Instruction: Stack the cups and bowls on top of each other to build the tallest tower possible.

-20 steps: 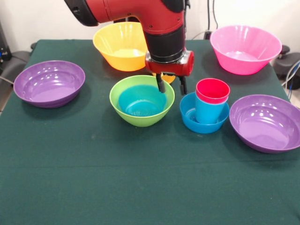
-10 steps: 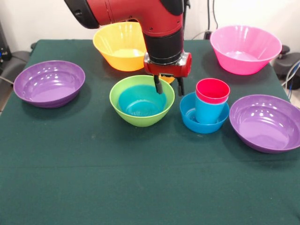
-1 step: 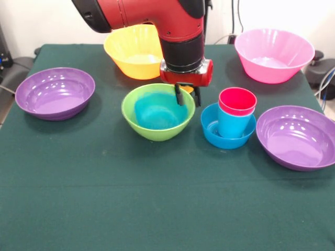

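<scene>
While clamped on the lime green bowl's [image 3: 157, 119] far right rim, gripper [image 3: 188, 97] narrowed
Small blue bowl [image 3: 155, 112] nested inside; red cup [image 3: 237, 101] in blue cup [image 3: 233, 124] just right

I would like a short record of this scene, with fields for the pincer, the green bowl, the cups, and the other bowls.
pincer: at the far rim of the green bowl, one finger inside the rim and one outside, so it seems to grip the rim
green bowl: holds a small blue bowl, tilted a little
cups: red cup nested in blue cup, standing in a second small blue bowl
purple bowls: one at picture left, one at picture right, both empty
far bowls: orange-yellow bowl, pink bowl
</scene>
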You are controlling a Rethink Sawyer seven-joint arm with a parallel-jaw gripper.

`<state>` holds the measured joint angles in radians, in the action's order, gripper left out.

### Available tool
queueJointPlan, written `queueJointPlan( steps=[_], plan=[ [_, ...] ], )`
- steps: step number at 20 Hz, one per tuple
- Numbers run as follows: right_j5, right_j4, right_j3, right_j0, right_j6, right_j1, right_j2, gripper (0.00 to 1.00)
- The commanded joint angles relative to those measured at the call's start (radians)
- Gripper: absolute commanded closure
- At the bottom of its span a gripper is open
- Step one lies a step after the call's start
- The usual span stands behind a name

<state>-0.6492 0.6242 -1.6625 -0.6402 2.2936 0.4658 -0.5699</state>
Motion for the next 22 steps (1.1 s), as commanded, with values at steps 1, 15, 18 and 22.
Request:
queueJointPlan(
  steps=[1,15,18,22],
  plan=[
    [0.005,0.071,0.040,0.030,-0.121,-0.016,0.032,1.00],
    [0.004,0.076,0.035,0.034,-0.121,0.004,0.036,1.00],
    [-0.005,0.069,0.027,0.034,-0.124,0.018,0.030,1.00],
    [-0.057,0.037,0.011,0.033,-0.135,0.068,0.017,1.00]
  ],
)
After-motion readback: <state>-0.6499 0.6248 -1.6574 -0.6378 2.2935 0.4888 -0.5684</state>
